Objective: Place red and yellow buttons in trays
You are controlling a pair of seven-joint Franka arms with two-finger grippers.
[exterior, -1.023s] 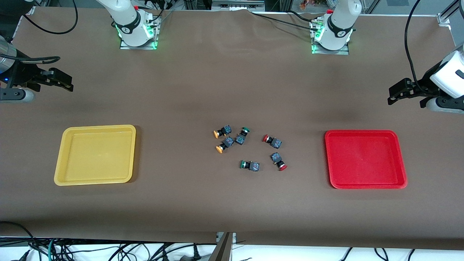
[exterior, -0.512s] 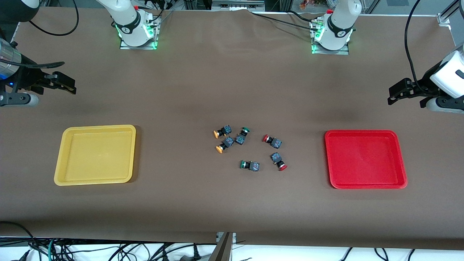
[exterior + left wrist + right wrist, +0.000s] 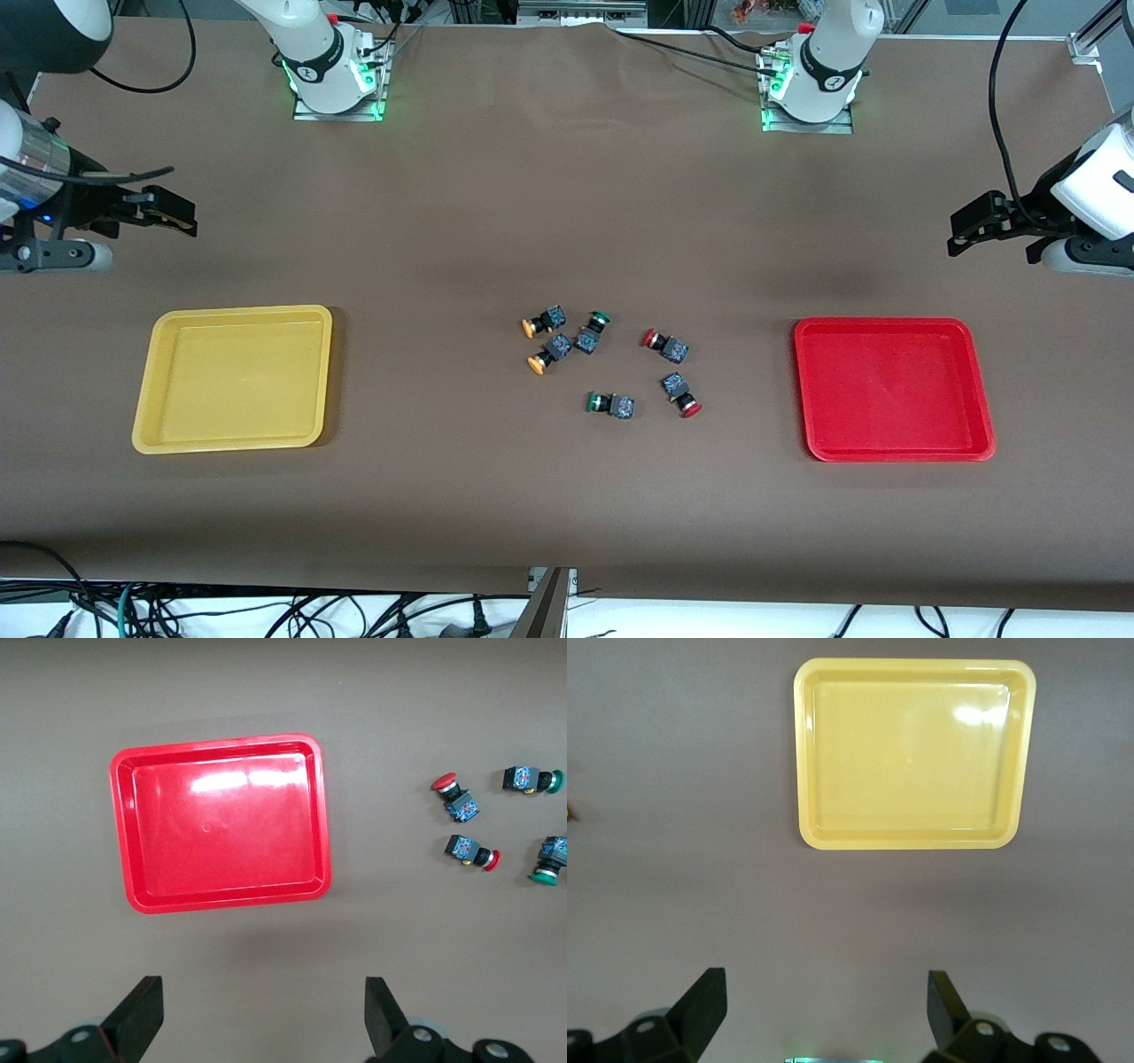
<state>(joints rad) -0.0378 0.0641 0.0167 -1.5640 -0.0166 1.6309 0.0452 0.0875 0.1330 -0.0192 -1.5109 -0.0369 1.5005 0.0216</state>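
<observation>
Both my grippers, left gripper (image 3: pixel 966 232) and right gripper (image 3: pixel 168 213), hung empty with jaws spread; best to descend squarely over one red button (image 3: pixel 666 346), avoiding its neighbours.

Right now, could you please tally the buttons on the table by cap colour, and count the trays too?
Red-capped buttons: 2
Yellow-capped buttons: 2
Green-capped buttons: 2
Trays: 2, a yellow tray and a red tray
Total: 6 buttons and 2 trays, 8 things.
</observation>
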